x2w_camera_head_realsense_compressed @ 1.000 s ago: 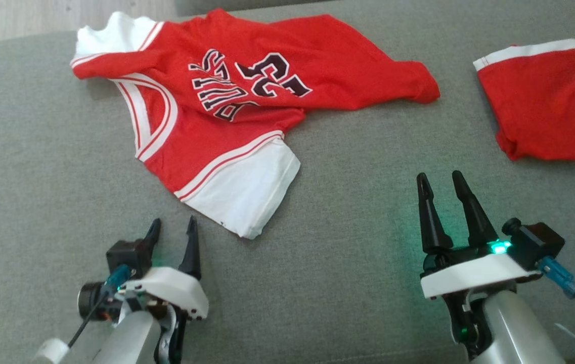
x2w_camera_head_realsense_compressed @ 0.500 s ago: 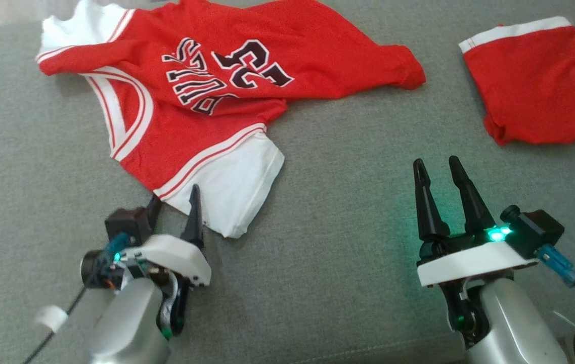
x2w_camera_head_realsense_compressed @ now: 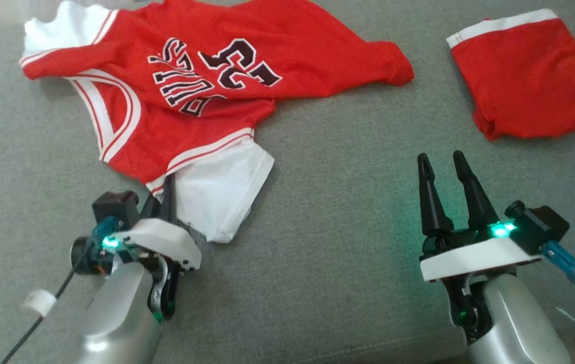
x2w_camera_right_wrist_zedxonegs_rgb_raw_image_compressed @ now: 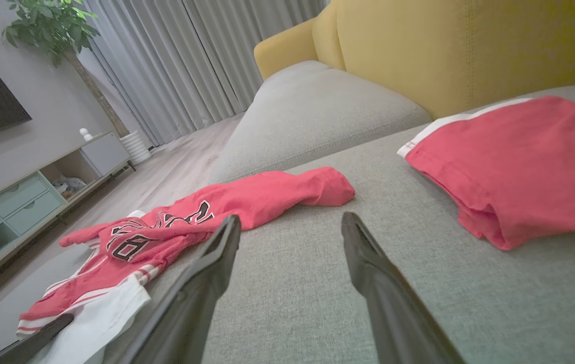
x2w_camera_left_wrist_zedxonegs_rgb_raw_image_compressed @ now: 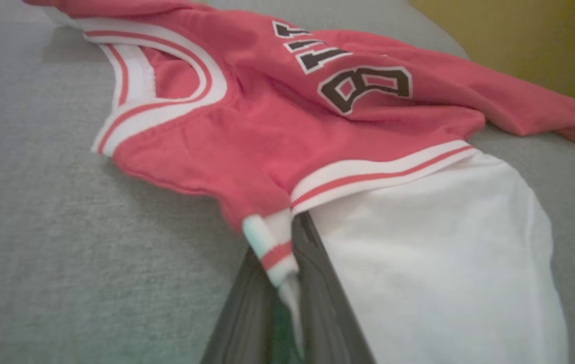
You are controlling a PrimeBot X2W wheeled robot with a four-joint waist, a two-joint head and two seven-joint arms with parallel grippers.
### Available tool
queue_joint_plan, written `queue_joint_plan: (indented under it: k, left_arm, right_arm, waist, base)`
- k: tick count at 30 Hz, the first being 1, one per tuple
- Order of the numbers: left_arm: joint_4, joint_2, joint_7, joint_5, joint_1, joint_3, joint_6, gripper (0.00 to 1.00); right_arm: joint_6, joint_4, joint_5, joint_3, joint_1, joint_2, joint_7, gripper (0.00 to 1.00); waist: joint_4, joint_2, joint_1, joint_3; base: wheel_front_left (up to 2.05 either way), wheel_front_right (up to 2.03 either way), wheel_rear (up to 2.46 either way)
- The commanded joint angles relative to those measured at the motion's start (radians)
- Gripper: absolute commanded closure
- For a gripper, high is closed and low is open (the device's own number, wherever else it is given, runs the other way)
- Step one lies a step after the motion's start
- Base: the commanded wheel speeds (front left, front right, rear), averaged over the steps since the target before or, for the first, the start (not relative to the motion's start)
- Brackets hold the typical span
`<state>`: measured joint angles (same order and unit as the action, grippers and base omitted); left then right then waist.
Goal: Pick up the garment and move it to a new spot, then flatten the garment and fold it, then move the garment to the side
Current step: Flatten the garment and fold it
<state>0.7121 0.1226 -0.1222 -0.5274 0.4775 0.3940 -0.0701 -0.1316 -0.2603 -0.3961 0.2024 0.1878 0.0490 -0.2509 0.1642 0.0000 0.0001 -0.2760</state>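
Jersey (x2w_camera_head_realsense_compressed: 206,91), red with white sleeves and dark lettering, lies crumpled across the grey sofa cushion (x2w_camera_head_realsense_compressed: 348,212), on my left and toward its far side. Its nearest part is a white sleeve (x2w_camera_head_realsense_compressed: 221,197) that points back toward me. My left gripper (x2w_camera_head_realsense_compressed: 165,194) sits at that sleeve's left edge. Its two fingers (x2w_camera_left_wrist_zedxonegs_rgb_raw_image_compressed: 317,293) are pressed together on the striped red-and-white trim where the red body meets the white cloth. In the left wrist view a small fold of that trim stands pinched between them. The rest of the garment rests on the cushion beyond my fingertips.

My right gripper (x2w_camera_head_realsense_compressed: 441,169) is over bare cushion, well apart from the jersey, with its fingers spread and nothing between them. The jersey's long red end stretches to the right and stops ahead and to the left of those fingers. A second red piece with a white band (x2w_camera_head_realsense_compressed: 525,76) lies folded at the far right, apart from the jersey.
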Motion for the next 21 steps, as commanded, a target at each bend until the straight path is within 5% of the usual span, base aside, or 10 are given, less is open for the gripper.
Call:
queue_joint_plan:
  k: [1, 11, 20, 21]
  left_arm:
    - [-0.004, 0.030, -0.034, -0.003, -0.012, -0.032, -0.005, 1.00]
    - [-0.055, 0.129, -0.110, -0.019, -0.033, -0.122, -0.048, 1.00]
    - [-0.119, 0.213, -0.075, -0.031, -0.112, -0.152, -0.072, 1.00]
    - [-0.123, 0.216, -0.070, -0.029, -0.120, -0.149, -0.076, 0.83]
  right_arm:
    - [0.001, 0.026, -0.004, 0.017, 0.019, 0.001, -0.011, 0.00]
    - [0.001, 0.012, 0.001, 0.027, 0.005, 0.001, -0.011, 0.00]
    - [0.001, -0.004, 0.001, 0.034, -0.010, 0.001, -0.011, 0.00]
    - [0.001, -0.006, 0.001, 0.035, -0.012, 0.001, -0.011, 0.00]
  waist:
    - [-0.015, 0.0000, -0.0001, 0.022]
    - [-0.048, 0.0000, -0.0001, 0.082]
    - [-0.074, 0.0000, -0.0001, 0.118]
    - [-0.077, 0.0000, -0.0001, 0.121]
  base:
    - [0.00, 0.00, 0.00]
    - [0.00, 0.00, 0.00]
    - [0.00, 0.00, 0.00]
    - [0.00, 0.00, 0.00]
